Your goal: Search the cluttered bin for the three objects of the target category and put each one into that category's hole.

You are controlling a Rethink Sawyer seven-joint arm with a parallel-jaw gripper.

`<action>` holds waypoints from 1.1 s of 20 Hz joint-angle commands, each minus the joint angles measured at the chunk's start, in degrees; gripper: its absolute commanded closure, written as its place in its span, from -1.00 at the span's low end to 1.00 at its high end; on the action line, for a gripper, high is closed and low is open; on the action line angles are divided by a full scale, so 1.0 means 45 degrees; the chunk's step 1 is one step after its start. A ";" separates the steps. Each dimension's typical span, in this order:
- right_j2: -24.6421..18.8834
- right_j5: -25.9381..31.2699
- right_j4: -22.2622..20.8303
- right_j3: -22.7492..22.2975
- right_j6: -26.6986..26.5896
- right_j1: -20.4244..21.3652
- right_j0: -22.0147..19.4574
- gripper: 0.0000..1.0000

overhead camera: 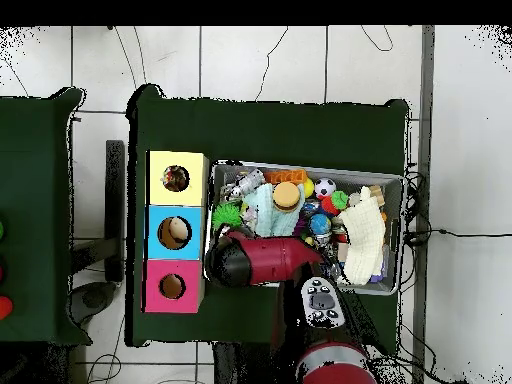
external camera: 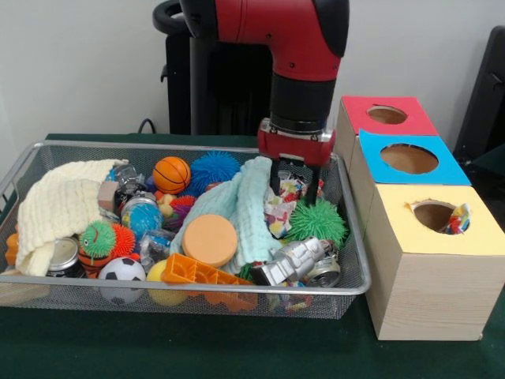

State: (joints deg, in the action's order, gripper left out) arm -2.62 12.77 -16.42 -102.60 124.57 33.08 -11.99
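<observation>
My gripper (external camera: 293, 186) hangs in the right part of the wire bin (external camera: 95, 287), open, with its black fingers (external camera: 274, 178) straddling a crinkly colourful wrapper (external camera: 282, 207). I cannot tell whether the pads touch it. A similar colourful wrapper (external camera: 457, 220) pokes out of the hole in the yellow box (external camera: 438, 260). Behind that box stand the blue box (external camera: 409, 160) and the red box (external camera: 387, 115), each with a round hole. In the overhead view the red arm (overhead camera: 262, 262) hides the gripper, and the three boxes (overhead camera: 176, 232) line the bin's left side.
A green spiky ball (external camera: 317, 222) and a silver robot toy (external camera: 295, 261) lie just by the gripper. A pale teal cloth (external camera: 248, 210), an orange disc (external camera: 209, 240), a basketball (external camera: 171, 174), a blue spiky ball (external camera: 215, 167), a cream cloth (external camera: 57, 207) and a soccer ball (external camera: 121, 272) fill the bin.
</observation>
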 commanded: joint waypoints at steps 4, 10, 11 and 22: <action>-0.1113 0.1845 -0.0516 -0.0513 -0.0897 0.0768 -0.0820 -1.00; -0.0769 0.0984 -0.0765 0.0382 -0.0396 -0.0537 -0.0423 -1.00; -0.0618 0.0823 -0.0764 0.0529 -0.0229 -0.0717 -0.0255 -1.00; 0.0726 -0.0233 -0.0643 0.1362 0.0719 -0.1650 0.0901 1.00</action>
State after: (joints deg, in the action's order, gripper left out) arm -1.16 14.37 -16.40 -101.16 124.57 30.31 -9.72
